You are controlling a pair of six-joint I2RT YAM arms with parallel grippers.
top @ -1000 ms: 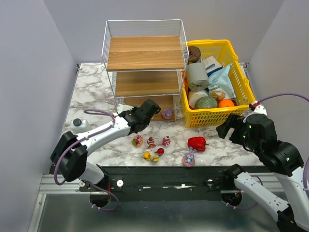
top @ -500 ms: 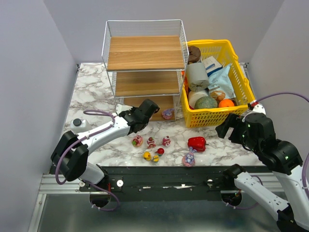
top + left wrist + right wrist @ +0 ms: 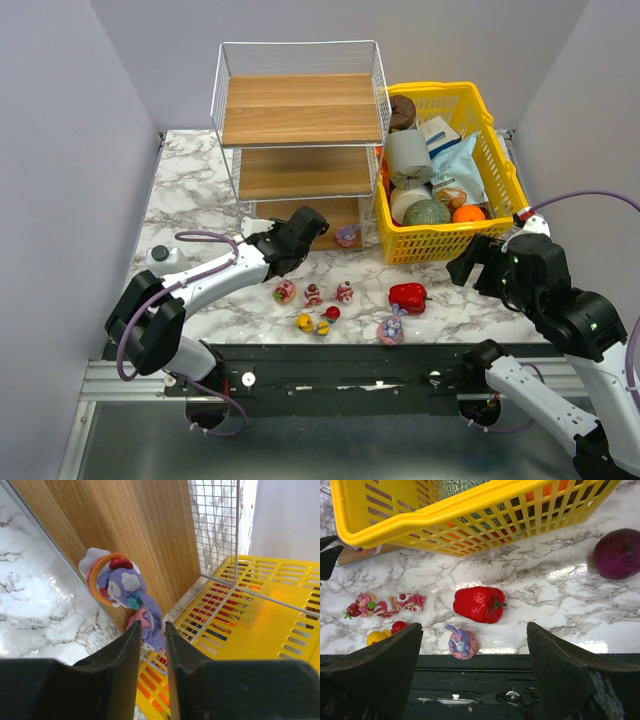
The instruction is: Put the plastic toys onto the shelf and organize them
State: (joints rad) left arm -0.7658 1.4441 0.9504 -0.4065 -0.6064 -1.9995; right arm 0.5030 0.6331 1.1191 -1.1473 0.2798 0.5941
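Bunny [image 3: 122, 582] lies along shelf [image 3: 150, 530] edge — ears toward basket [image 3: 270, 640].

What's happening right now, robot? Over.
Left gripper slightly open at bunny toy on shelf, bottom board. Right gripper open, empty. Other toys wait on table. Path looks clear.

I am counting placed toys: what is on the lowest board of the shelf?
One purple-pink bunny lies at the front edge of the lowest board, near the yellow basket. The left gripper and upper boards hide the rest.

The left end effector [image 3: 320, 225] sits beside a bunny [image 3: 348, 236] on the shelf [image 3: 300, 110].
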